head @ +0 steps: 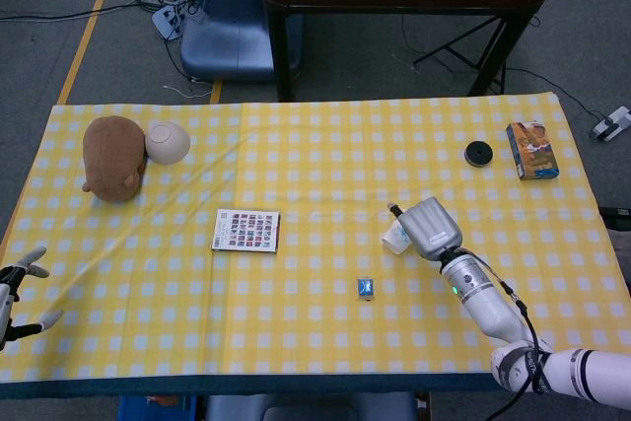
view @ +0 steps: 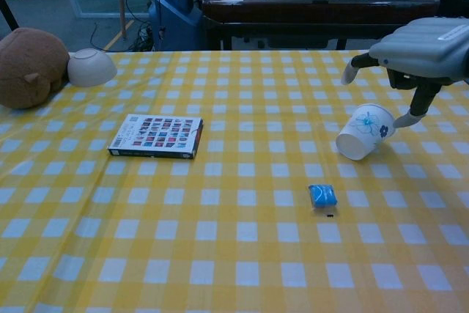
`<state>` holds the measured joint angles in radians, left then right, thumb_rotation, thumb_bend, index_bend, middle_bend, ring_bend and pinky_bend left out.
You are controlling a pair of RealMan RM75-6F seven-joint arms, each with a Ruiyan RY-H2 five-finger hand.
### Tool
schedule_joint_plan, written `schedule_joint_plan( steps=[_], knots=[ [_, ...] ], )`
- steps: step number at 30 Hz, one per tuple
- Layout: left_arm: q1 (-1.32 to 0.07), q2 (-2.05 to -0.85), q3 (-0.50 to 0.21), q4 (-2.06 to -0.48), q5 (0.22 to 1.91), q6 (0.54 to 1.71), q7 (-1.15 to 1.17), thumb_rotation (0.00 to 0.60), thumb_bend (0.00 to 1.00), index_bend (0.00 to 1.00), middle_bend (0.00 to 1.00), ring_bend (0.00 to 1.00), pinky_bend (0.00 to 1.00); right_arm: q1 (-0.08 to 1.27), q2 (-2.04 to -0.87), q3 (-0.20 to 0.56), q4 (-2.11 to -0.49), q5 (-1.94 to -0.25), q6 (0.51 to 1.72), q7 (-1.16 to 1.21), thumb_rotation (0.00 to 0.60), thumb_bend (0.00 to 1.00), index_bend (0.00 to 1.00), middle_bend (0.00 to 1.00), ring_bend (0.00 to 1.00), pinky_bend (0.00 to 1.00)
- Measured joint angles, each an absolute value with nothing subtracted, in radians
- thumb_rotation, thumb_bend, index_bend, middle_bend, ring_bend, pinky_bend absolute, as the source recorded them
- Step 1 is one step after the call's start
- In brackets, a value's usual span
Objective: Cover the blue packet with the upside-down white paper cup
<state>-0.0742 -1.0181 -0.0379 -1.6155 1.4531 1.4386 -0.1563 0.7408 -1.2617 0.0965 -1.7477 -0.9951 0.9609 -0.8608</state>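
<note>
Yellow-and-white checked cloth is covering the table, where the white paper cup is lying on its side, base toward the camera in the chest view, near the blue packet but apart from it. Hovering directly over the cup, the right hand is reaching with fingers apart, gripping nothing. The left hand is idling open at the table's edge. The grasp appears not yet made; closing around the cup wall and upending it should come next.

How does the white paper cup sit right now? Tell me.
Tipped on its side: the white paper cup shows its base facing the camera, under the right hand.
</note>
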Motion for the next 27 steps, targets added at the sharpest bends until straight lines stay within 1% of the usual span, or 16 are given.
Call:
schedule_joint_plan(
  steps=[12,21,27],
  knots=[
    [-0.071,-1.014,-0.038,-1.614,1.454,1.442,-0.166,0.6,0.13,0.17,0.39,0.3,0.5,0.782,-1.337,0.052,-1.675,-0.955,0.955,-0.913,0.6,0.0,0.25,0.98,0.94,1.0],
    [-0.071,-1.013,-0.041,-1.613,1.45,1.441,-0.173,0.6,0.13,0.17,0.39,0.3,0.5,0.819,-1.398,0.039,-1.629,-0.914,0.954,-0.954,0.6,0.0,0.27,0.99,0.94,1.0],
    [-0.069,-1.01,-0.042,-1.611,1.448,1.445,-0.181,0.6,0.13,0.17,0.39,0.3,0.5,0.841,-1.431,0.033,-1.596,-0.879,0.959,-0.985,0.6,0.0,0.3,0.99,0.94,1.0]
  ],
)
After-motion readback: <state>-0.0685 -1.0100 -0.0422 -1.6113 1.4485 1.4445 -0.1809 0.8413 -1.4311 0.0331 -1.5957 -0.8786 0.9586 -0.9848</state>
